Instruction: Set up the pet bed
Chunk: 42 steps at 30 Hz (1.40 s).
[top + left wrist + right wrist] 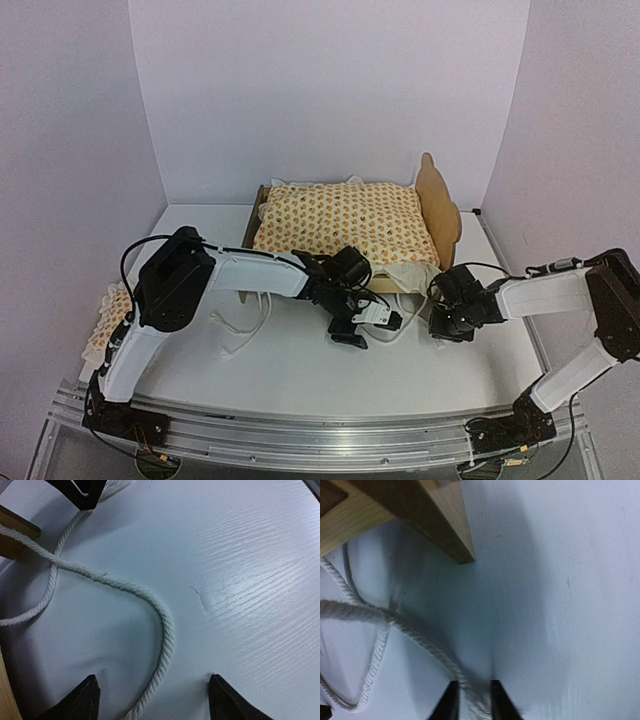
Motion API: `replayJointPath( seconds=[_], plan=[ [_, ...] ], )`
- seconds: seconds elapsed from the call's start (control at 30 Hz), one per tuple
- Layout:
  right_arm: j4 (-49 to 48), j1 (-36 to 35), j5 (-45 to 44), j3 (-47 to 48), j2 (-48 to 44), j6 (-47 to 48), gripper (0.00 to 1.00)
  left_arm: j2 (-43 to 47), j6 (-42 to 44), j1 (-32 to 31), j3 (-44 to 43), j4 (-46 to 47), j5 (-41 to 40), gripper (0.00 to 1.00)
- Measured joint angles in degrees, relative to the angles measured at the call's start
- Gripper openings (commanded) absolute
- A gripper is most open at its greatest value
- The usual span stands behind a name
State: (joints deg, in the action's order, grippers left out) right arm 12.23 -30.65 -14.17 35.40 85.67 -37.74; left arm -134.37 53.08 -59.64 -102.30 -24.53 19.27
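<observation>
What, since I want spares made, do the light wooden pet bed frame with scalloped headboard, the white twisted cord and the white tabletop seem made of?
The light wooden pet bed frame: probably plywood, matt, pale grain, darker cut edges.
The white twisted cord: likely cotton, plied strands, slightly fuzzy.
The white tabletop: seemingly laminate, semi-gloss, fine embossed grain.

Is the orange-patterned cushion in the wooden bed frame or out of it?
In. The cream orange-patterned cushion lies flat inside the light plywood bed frame, filling it up to the scalloped wooden headboard.
</observation>
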Motion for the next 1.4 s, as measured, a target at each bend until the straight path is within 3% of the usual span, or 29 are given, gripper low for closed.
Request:
replayJointPath(
  seconds=[0.03, 0.1, 0.17, 0.33, 0.6, 0.8, 1.1, 1.4],
  plan=[
    [-0.11, 0.04, 0.90, -0.06, 0.00, -0.68, 0.00, -0.17, 0.55, -0.09, 0.20, 0.77, -0.18, 0.45],
    [-0.19, 0.04, 2.33, -0.33, -0.34, -1.61, 0.00, -0.18, 1.42, -0.43, 0.94, 2.50, -1.69, 0.17],
    [0.28, 0.02, 4.44, -0.96, -1.41, -2.63, 0.00, -0.18, 2.74, -0.58, 2.02, 4.40, -2.87, 0.00],
    [9.79, -0.91, 10.07, -1.12, -6.26, -4.79, 0.00, 0.26, 3.59, -0.96, 3.93, 7.17, -4.56, 0.00],
    [28.37, -5.28, 21.02, 6.41, -14.10, -7.27, 0.00, 1.15, -2.70, -0.79, 2.30, 2.87, -2.89, 0.00],
    [39.08, -8.18, 29.62, 15.19, -15.89, -6.43, 0.00, 2.08, -8.22, -0.10, -5.73, -3.91, 1.78, 0.00],
    [49.99, -8.76, 36.46, 38.74, -14.70, 0.72, 0.00, 6.06, -11.21, 1.17, -22.17, -11.58, 5.19, 0.00],
    [57.14, -8.75, 37.93, 45.29, -12.24, 6.64, 0.00, 9.57, -13.30, 1.68, -24.81, -13.42, 5.15, 0.00]
  ],
)
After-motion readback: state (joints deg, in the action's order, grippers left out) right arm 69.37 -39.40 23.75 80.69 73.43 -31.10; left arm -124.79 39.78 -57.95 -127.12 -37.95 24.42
